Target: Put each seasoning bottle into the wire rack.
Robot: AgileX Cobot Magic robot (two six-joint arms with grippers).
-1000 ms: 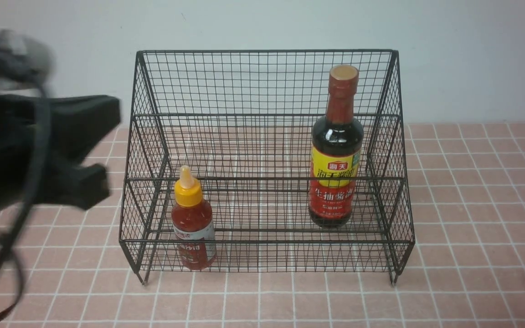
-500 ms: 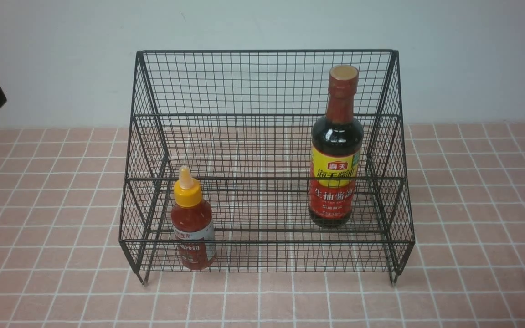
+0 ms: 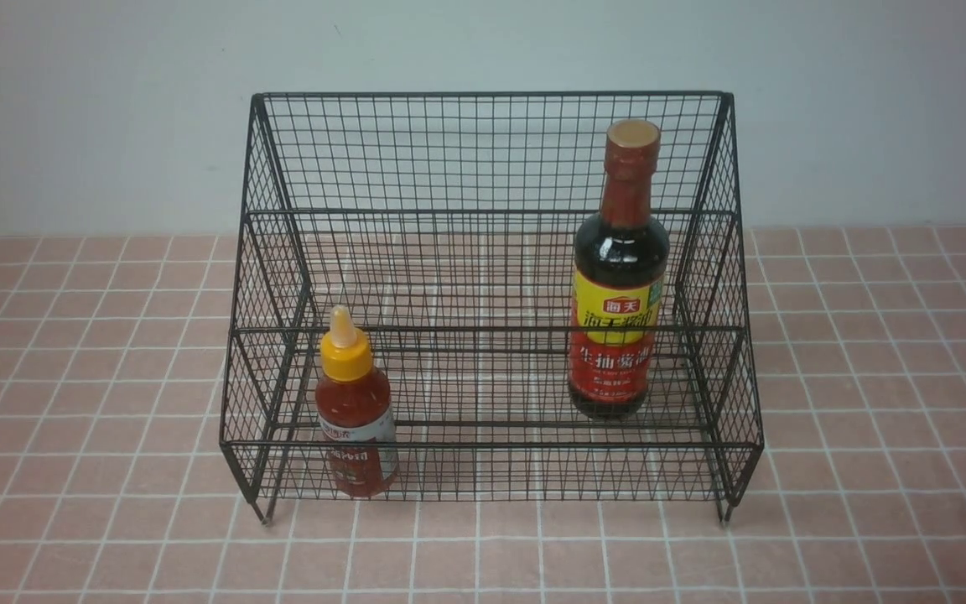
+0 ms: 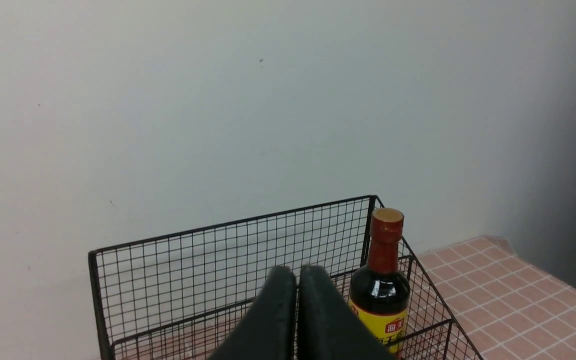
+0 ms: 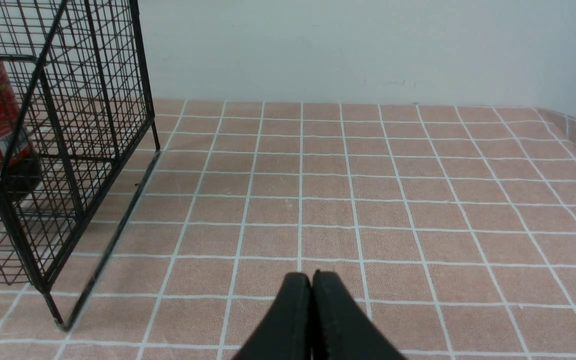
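Standing inside wire rack (image 3: 483, 151): 2 seasoning bottles (image 3: 617, 277); both claws (image 4: 295, 280) closed, empty.

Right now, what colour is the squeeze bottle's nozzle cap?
Yellow, on the red squeeze bottle; clearest in the front view.

black wire rack (image 3: 483, 151) stands on short legs. tall dark soy-sauce bottle (image 3: 617, 277) stands upright inside at right; short red squeeze bottle (image 3: 355, 415) stands upright in the front-left tier.

The soy-sauce bottle (image 3: 618, 277) carries a yellow-red label reading "海天" at its twelve o'clock and "生抽酱油" below; the red sauce bottle's (image 3: 355, 419) print is illegible.
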